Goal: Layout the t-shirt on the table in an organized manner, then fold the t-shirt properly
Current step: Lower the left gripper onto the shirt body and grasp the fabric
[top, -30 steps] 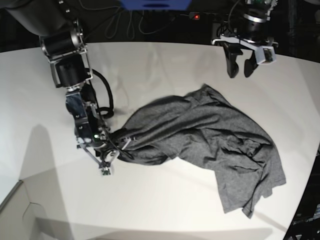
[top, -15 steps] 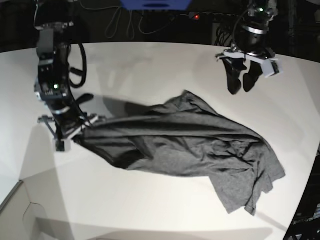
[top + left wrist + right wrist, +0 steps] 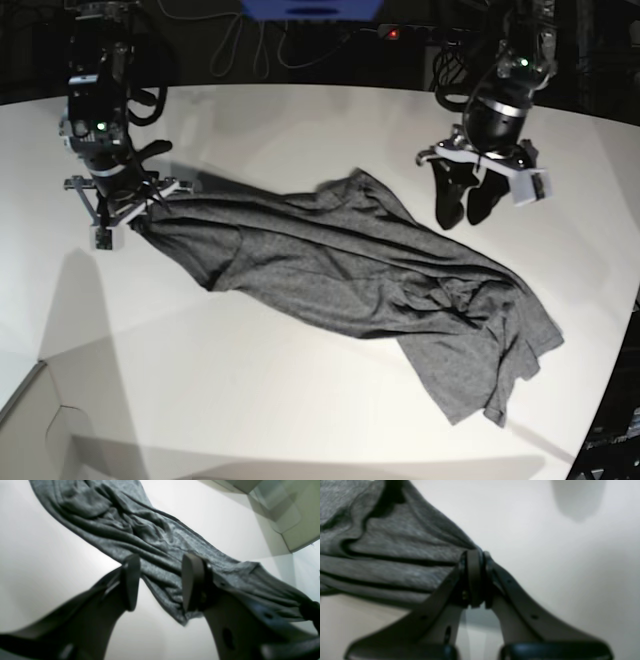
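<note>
Base view: the t-shirt (image 3: 350,290) lies stretched across the white surface (image 3: 300,130), long axis running from the right gripper (image 3: 135,215), whose fingers pinch one end, toward the far corner; the left gripper (image 3: 465,205) hovers at the upper right, beside the shirt's upper edge, fingers spread, empty.

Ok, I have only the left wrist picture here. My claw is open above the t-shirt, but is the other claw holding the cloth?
Observer: Yes. The right claw is shut on a bunched edge of the t-shirt.
Operator: And where is that claw on the table?
Observer: In the base view it sits at the far left end of the shirt, over the white table.
Operator: Does my claw touch the cloth?
Observer: It seems not. The left claw hangs beside the shirt's upper edge, over bare table.
</note>
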`<state>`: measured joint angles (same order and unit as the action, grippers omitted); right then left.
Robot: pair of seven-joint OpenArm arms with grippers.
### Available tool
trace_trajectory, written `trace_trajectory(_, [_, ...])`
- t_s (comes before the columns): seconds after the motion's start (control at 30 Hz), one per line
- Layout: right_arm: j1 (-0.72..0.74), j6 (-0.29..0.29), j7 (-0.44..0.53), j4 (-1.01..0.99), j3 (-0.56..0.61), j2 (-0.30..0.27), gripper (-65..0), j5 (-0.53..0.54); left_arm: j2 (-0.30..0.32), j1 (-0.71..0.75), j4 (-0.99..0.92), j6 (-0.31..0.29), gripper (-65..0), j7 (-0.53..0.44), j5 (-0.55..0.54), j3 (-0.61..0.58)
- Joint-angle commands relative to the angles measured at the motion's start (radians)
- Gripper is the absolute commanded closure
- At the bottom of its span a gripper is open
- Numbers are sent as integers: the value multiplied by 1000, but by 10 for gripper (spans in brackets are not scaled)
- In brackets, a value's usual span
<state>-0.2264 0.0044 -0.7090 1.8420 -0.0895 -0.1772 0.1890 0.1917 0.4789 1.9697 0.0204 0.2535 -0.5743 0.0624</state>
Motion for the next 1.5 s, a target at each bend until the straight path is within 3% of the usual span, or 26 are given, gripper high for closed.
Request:
trace_trajectory(0.0, [-1,1,24,20,-3,-8,0,-4,5,-26,18,-7,-271,-23,-3,-13])
trace_trajectory(0.17, [-28,1,16,22,-2,-8,0,-4,4,-113,-5,-7,-271,-21,9,-88])
trace_trajectory(0.33, [-31,1,-18,22,1,-6,0,-1,-2,-256,-171,-7,-271,-21,7,-166])
trace_trajectory(0.73, [-49,1,-18,22,3,-6,0,-4,-139,-558,-633,-7,-271,-23,9,-321])
trace_trajectory(1.03, [-67,1,-18,23,3,-6,0,-4,-185,-621,-755,-7,-265,-23,9,-349])
trace_trajectory(1.1, [-67,1,-18,22,3,-6,0,-4,-189,-625,-755,-7,-224,-21,9,-355])
trace_trajectory(1.13, [-67,1,-18,22,3,-6,0,-4,-188,-625,-755,-7,-178,-21,9,-364])
trace_trajectory(1.2, [-66,1,-18,22,3,-6,0,-4,-183,-627,-755,-7,-23,-21,9,-387])
trace_trajectory(1.23, [-66,1,-18,22,3,-6,0,-4,-183,-627,-755,-7,0,-21,9,-391])
trace_trajectory(1.3, [-63,1,-18,20,3,-6,0,-4,-183,-627,-755,-7,-22,-21,10,-395])
trace_trajectory(1.47, [-60,1,-18,20,3,-6,0,-4,-162,-598,-695,-7,-5,-21,7,-388])
